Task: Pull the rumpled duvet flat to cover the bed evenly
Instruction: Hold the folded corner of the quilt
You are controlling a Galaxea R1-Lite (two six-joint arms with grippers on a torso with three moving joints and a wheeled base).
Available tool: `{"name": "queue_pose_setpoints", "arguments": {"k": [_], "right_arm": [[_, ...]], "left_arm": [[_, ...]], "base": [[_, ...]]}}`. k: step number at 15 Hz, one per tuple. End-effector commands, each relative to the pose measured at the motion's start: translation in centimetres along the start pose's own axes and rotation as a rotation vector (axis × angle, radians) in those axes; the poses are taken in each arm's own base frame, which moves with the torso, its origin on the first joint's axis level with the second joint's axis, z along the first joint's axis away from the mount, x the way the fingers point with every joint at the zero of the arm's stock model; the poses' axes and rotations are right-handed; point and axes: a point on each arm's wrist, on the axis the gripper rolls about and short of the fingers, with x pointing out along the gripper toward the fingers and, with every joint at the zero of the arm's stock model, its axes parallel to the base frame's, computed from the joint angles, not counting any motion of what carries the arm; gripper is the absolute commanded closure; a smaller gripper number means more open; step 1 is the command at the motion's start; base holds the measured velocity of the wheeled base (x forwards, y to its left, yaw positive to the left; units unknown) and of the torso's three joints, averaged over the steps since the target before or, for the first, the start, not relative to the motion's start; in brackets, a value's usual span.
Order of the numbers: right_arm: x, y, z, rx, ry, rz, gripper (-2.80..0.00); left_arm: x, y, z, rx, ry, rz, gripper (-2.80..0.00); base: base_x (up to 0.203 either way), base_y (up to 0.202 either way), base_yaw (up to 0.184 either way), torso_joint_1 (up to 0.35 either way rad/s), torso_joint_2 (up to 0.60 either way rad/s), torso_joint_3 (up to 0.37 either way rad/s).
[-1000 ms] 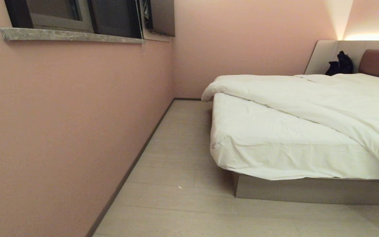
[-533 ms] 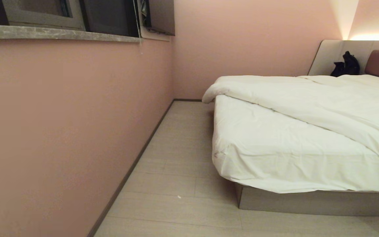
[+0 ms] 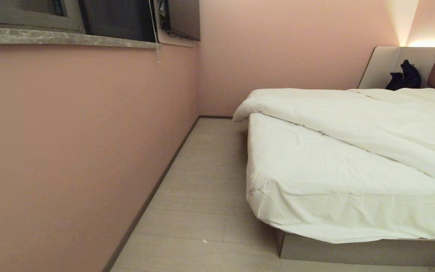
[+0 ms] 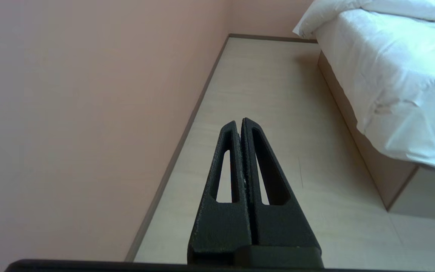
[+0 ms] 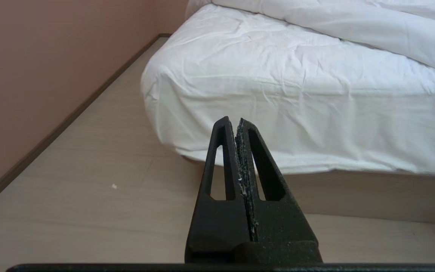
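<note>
Jaws on the left gripper (image 4: 239, 121) and right gripper (image 5: 232, 119) are sitting pressed together, holding nothing, both hanging over the floor (image 3: 202, 181) short of the bed (image 3: 353, 251). Nothing is looking done yet: the duvet (image 3: 353, 117) is lying bunched diagonally, leaving the near sheet (image 3: 315, 181) bare and waiting to be covered.
</note>
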Motion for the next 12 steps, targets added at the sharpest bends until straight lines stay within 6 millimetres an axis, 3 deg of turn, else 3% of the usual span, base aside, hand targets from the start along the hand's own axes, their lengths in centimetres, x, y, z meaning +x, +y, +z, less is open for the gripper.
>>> {"name": "queue_pose_setpoints", "arguments": {"k": [1,6,12], "right_arm": [[0.01,0.0,0.01,0.0,0.001,-0.001,0.0],[0.01,0.0,0.01,0.0,0.001,0.0,0.0],[0.01,0.0,0.01,0.002,0.001,-0.001,0.0]], "left_arm": [[0.0,0.0,0.0,0.0,0.0,0.001,0.0],[0.0,0.0,0.0,-0.004,0.0,0.002,0.0],[0.0,0.01,-0.01,0.003,0.001,0.004,0.0]], "base": [[0.196,0.0,0.001,-0.002,0.0,0.002],[0.18,0.0,0.0,0.006,0.0,0.002],[0.0,0.0,0.0,0.0,0.0,0.0]]}}
